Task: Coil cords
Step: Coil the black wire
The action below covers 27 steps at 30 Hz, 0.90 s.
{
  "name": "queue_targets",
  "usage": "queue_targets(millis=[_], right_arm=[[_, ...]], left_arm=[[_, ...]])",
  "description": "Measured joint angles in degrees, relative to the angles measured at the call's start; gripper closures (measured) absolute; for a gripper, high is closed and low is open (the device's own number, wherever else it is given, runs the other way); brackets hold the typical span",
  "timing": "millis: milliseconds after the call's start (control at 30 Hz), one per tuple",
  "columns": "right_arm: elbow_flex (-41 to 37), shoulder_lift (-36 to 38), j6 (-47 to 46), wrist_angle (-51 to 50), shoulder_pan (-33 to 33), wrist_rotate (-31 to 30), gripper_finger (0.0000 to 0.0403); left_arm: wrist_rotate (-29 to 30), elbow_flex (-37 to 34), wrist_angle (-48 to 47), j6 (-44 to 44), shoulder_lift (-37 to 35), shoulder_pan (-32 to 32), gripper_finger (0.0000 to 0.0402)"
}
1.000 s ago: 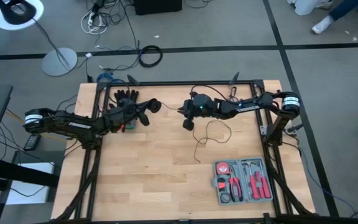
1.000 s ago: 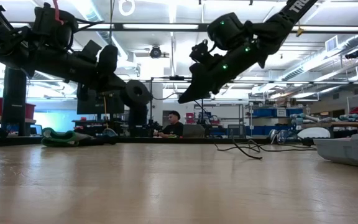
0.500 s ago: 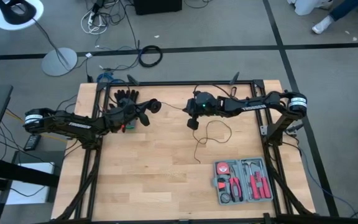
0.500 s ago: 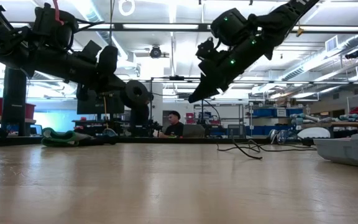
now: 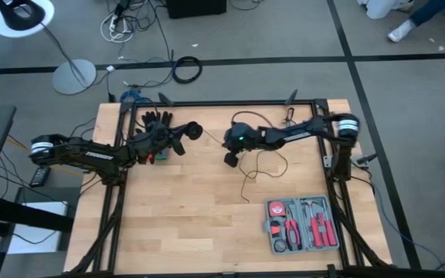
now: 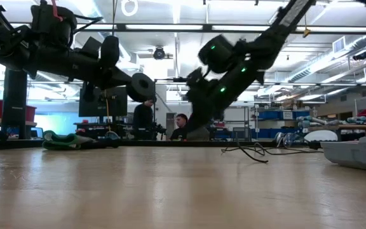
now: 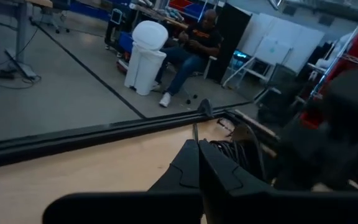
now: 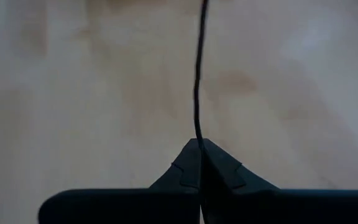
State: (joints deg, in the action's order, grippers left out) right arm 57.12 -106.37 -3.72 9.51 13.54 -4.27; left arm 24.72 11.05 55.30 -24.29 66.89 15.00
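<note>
high view shows one desk [image 5: 207,232] and two arms. left tool [image 5: 178,137], pressed together, holds the one disc [image 5: 194,130] above the desk. right tool [image 5: 230,158] is pinched shut on the one thin wire [image 8: 197,81], which runs out ahead of its tips; loose loops lie just beside it. judgement: keep the pinch firm and sweep round evenly, feeding slack gently so loops stack without snagging.

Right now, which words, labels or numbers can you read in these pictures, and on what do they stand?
No text can be read for certain.
White lettering on the left arm: too small to read.
White lettering on the right arm: too small to read.
Tool case: no legible label.
</note>
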Motion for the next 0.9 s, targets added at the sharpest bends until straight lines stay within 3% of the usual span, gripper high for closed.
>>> queue_targets(millis=[200, 400, 633, 900], right_arm=[[11.6, -10.97, 1.45, 0.98, -1.31, 6.03, 0.0402], [25.21, -17.27, 6.97, -3.45, -2.01, 11.03, 0.0402], [31.15, -16.84, 11.21, -10.95, -1.96, 11.72, 0.0403], [31.69, -13.19, 10.9, -15.61, -0.4, 11.79, 0.0403]], left_arm=[[0.67, 0.56, 0.81, -1.42, 0.45, 0.02, 0.0401], [1.22, 2.18, 0.12, -1.31, 3.86, 0.02, 0.0401], [0.86, 3.43, -1.49, -1.2, 9.52, 0.02, 0.0402], [0.96, 3.3, -3.84, -1.25, 12.55, -0.02, 0.0402]])
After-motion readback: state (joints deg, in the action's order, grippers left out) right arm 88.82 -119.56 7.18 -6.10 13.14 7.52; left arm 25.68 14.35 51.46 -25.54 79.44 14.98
